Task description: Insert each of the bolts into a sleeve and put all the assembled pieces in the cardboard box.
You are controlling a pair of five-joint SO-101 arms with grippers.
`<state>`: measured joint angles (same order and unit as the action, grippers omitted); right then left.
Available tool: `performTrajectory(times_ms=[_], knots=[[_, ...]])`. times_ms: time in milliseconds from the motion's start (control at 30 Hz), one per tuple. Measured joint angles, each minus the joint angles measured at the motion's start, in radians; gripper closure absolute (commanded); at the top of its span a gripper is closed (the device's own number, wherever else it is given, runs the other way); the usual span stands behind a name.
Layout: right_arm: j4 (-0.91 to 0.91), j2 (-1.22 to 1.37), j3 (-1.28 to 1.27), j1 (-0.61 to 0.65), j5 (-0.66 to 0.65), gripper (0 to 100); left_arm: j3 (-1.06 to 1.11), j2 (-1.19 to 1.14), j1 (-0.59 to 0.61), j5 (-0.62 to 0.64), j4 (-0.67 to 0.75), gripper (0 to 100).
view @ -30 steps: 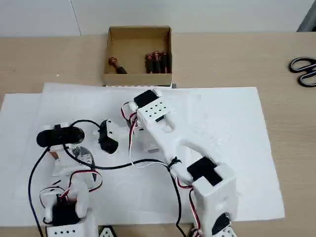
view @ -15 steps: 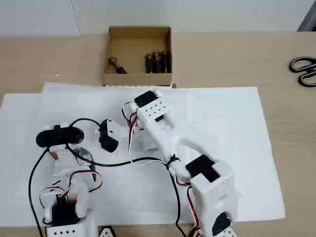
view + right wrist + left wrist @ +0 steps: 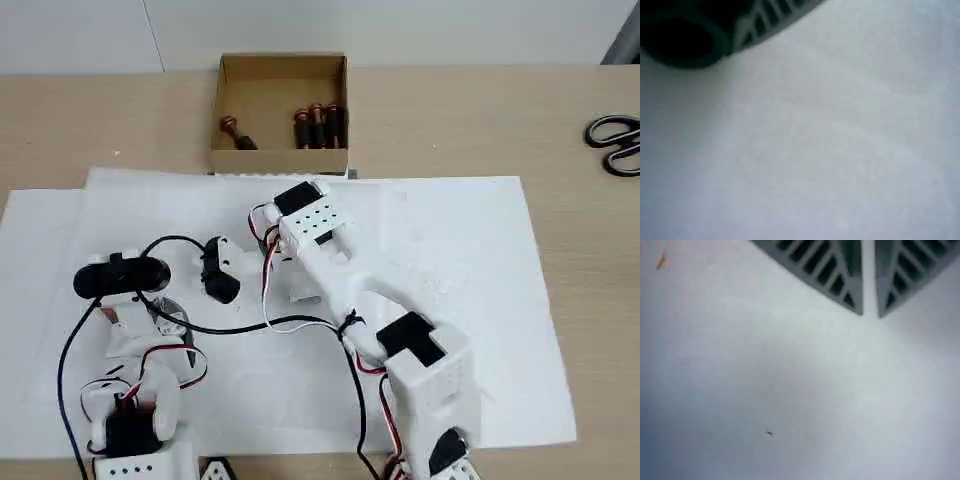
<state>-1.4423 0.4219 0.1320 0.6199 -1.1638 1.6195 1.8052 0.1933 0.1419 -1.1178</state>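
The cardboard box (image 3: pixel 283 65) stands at the back of the table. Inside it, several copper-coloured bolt-and-sleeve pieces (image 3: pixel 320 126) lie side by side at one end, and one more piece (image 3: pixel 237 133) lies apart at the other. My left gripper (image 3: pixel 869 314) hangs close over the white paper, shut with only a thin slit between its grey ribbed fingers (image 3: pixel 840 275) and nothing held. In the high view it sits at the lower left (image 3: pixel 165 314). My right gripper (image 3: pixel 222 275) is folded down onto the paper mid-left, in front of the box.
A large white paper sheet (image 3: pixel 450 250) covers the table in front of the box. Black scissors (image 3: pixel 615 143) lie at the far right edge. Black cables (image 3: pixel 250 330) run across the paper between the two arms.
The right arm has folded back slightly toward its base, its wrist end shifting a little across the paper. The left arm has stayed still.
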Motion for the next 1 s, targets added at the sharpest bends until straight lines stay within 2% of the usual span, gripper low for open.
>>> performTrajectory(times_ms=[633, 833, 1000], knots=[[-0.075, -0.427, -0.003, 0.044, 0.206, 98.7, 0.0, 0.0, 0.0, 0.0, 0.0, 99], [-0.12, -0.523, -0.003, 0.021, 0.361, 98.9, 0.0, 0.0, 0.0, 0.0, 0.0, 99], [-0.14, -0.56, -0.003, -0.068, 0.528, 98.9, 0.0, 0.0, 0.0, 0.012, 0.0, 99]])
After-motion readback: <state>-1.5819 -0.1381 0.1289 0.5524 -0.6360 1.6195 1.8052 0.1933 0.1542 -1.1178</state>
